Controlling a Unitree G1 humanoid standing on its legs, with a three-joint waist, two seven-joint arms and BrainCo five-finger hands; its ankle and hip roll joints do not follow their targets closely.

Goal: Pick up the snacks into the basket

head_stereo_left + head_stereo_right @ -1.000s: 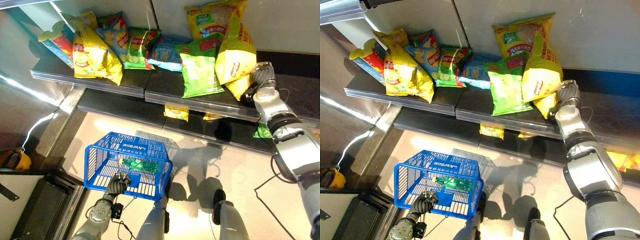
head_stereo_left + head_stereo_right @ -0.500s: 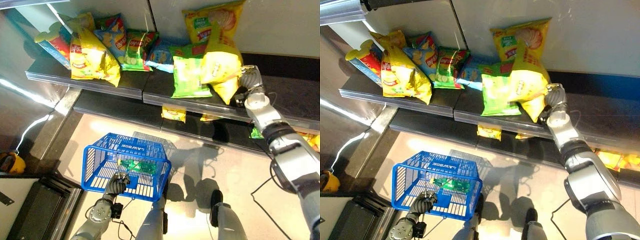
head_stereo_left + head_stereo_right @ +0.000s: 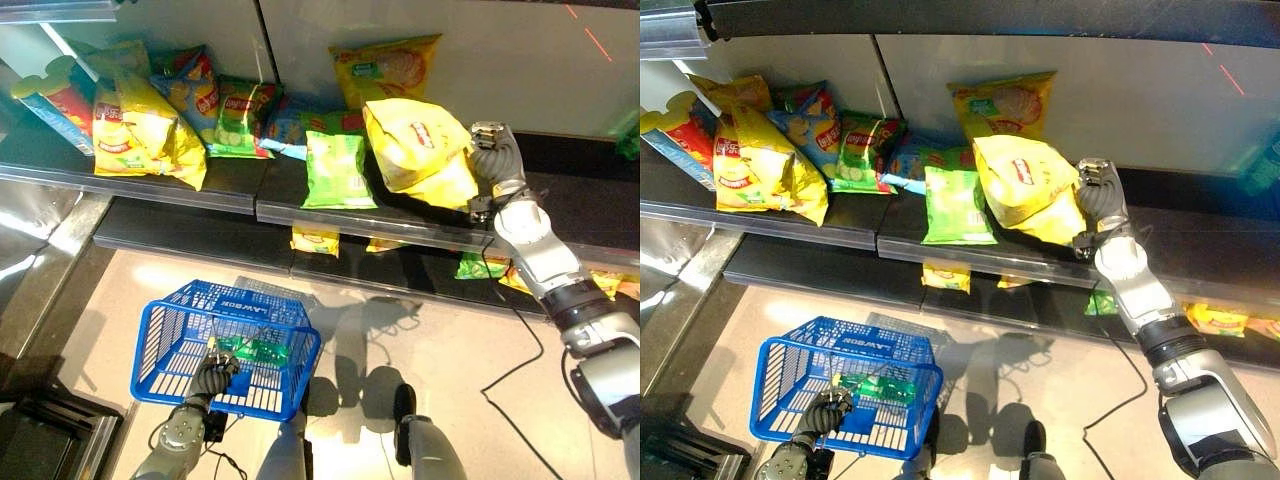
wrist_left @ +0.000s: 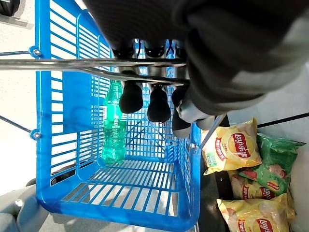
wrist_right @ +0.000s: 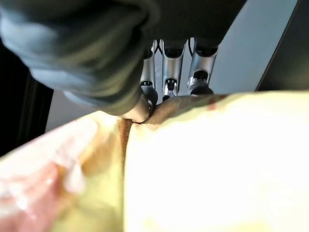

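Our right hand (image 3: 1097, 195) pinches the crinkled edge of a puffy yellow chip bag (image 3: 1025, 187) just above the dark shelf (image 3: 850, 228). Our left hand (image 4: 149, 99) curls round the blue plastic basket's (image 3: 165, 345) thin wire handle (image 4: 58, 63); a green bottle (image 4: 113, 128) lies inside.

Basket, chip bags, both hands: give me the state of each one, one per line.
Blue basket: upright, hanging from its wire handle.
Green bottle: lying in the basket.
Left hand: curled round the handle.
Big yellow chip bag: tilted above the shelf edge, pinched.
Right hand: shut on that bag.
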